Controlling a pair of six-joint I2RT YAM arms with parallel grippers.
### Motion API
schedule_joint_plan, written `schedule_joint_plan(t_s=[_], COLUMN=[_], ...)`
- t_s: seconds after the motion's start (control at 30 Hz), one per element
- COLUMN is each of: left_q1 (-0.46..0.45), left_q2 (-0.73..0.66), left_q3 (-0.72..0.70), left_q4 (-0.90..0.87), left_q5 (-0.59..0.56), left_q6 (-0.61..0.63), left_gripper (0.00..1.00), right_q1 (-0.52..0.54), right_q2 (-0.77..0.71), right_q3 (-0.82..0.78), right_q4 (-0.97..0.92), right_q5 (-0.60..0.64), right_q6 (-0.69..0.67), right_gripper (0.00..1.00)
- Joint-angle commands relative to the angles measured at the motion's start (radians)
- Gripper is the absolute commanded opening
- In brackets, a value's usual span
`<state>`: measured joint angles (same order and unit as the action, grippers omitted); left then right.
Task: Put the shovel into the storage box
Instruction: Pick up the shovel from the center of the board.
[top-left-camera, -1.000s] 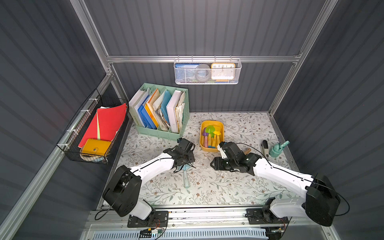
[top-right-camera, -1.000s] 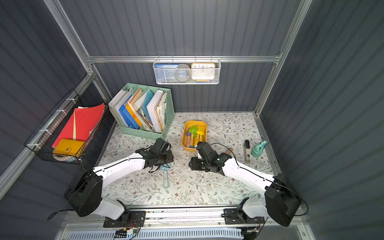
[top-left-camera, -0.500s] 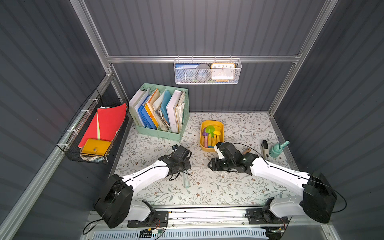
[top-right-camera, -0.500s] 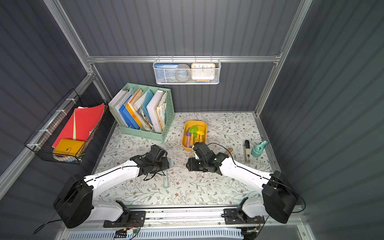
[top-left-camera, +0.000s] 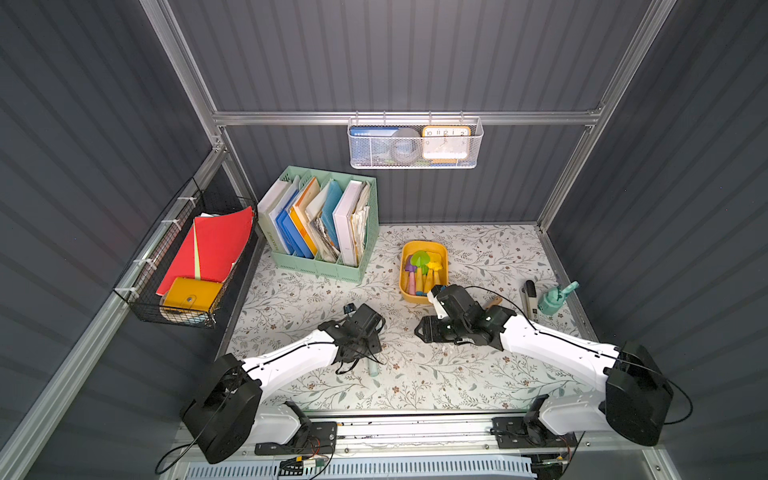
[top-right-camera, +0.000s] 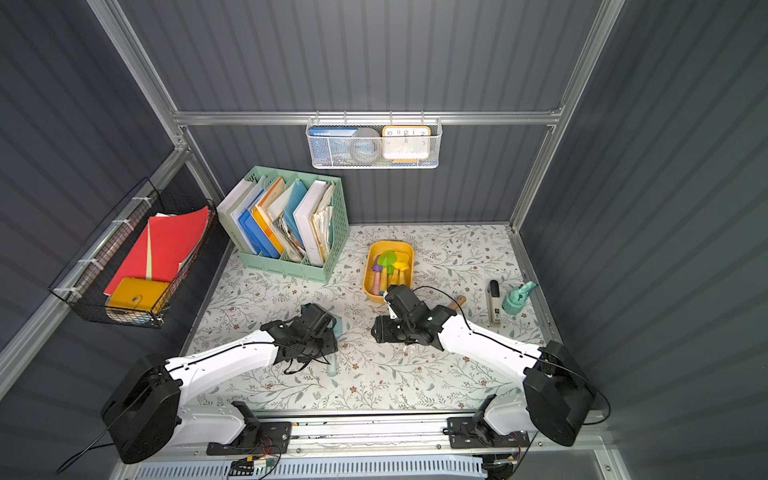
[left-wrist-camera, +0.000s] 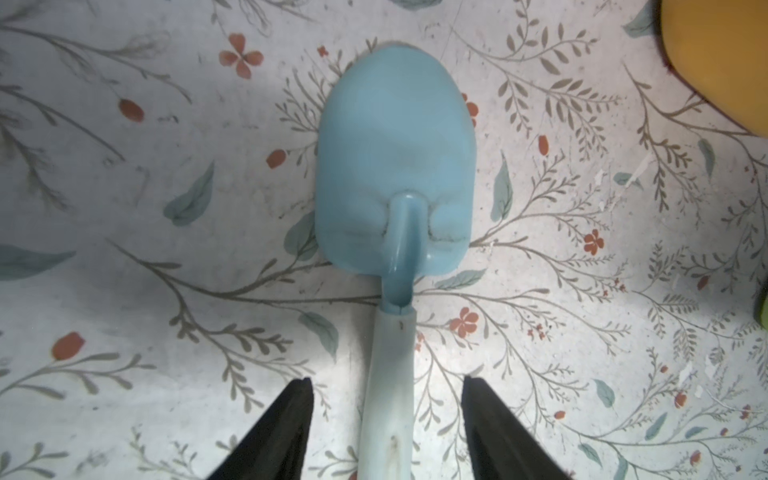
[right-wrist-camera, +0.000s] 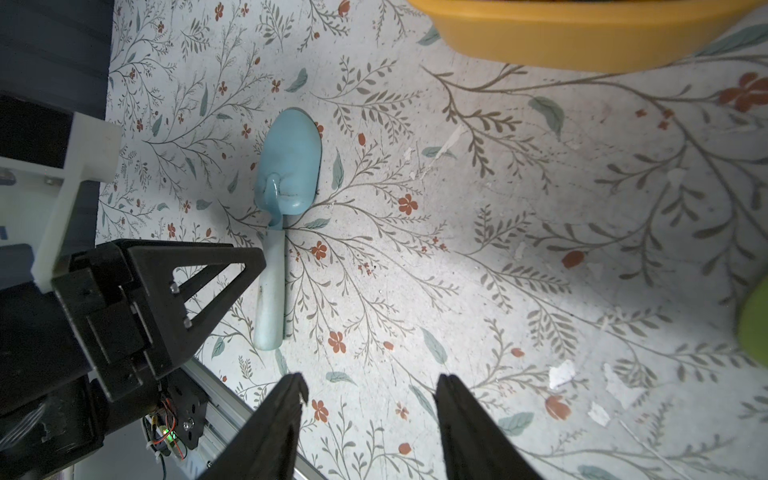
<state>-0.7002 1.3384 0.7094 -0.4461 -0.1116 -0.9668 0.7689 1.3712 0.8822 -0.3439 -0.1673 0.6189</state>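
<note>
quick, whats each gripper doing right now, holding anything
left gripper: open, jaws either side of the handle of the blue toy shovel, not gripping it
right gripper: open, empty

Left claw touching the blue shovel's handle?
Apart. The left wrist view shows the left claw open astride the blue shovel handle, with floral mat visible between each finger and the handle.

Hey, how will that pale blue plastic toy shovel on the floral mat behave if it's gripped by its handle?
The pale blue plastic shovel looks moulded: probably stiff and light. Its smooth rounded handle may slip. The broad blade likely stops rolling.
</note>
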Motion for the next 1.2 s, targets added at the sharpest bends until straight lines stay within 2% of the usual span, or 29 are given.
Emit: schedule_joint_plan(t_s=[0.0, 0.3, 0.57, 0.67, 0.83, 1.17], left_q1=[-0.026, -0.086, -0.108, -0.120, -0.125, -0.125], left_q2=[0.021, 0.092, 0.130, 0.127, 0.133, 0.175], left_q3=[-0.014, -0.022, -0.018, -0.010, 0.036, 0.135], left_q4=[-0.025, -0.008, -0.001, 0.006, -0.006, 0.011], left_q5=[0.002, -0.005, -0.004, -0.016, -0.042, -0.048], left_q6=[-0.043, -0.080, -0.082, -0.085, -0.059, -0.010], left_gripper=[0.60, 0.46, 0.27, 0.24, 0.10, 0.08], right_q1=[0.004, 0.004, 0.002, 0.001, -0.002, -0.053], right_q2=[0.020, 0.026, 0.023, 0.024, 0.009, -0.063], right_q3=[0.011, 0.014, 0.009, 0.009, 0.007, -0.044], right_q4=[-0.002, -0.004, -0.007, -0.007, -0.026, -0.047], right_q5=[0.025, 0.033, 0.047, 0.058, 0.094, 0.135], right_q6=[-0.002, -0.002, -0.004, 0.001, 0.011, 0.048], right_gripper=[0.56, 0.56, 0.55, 0.55, 0.55, 0.54])
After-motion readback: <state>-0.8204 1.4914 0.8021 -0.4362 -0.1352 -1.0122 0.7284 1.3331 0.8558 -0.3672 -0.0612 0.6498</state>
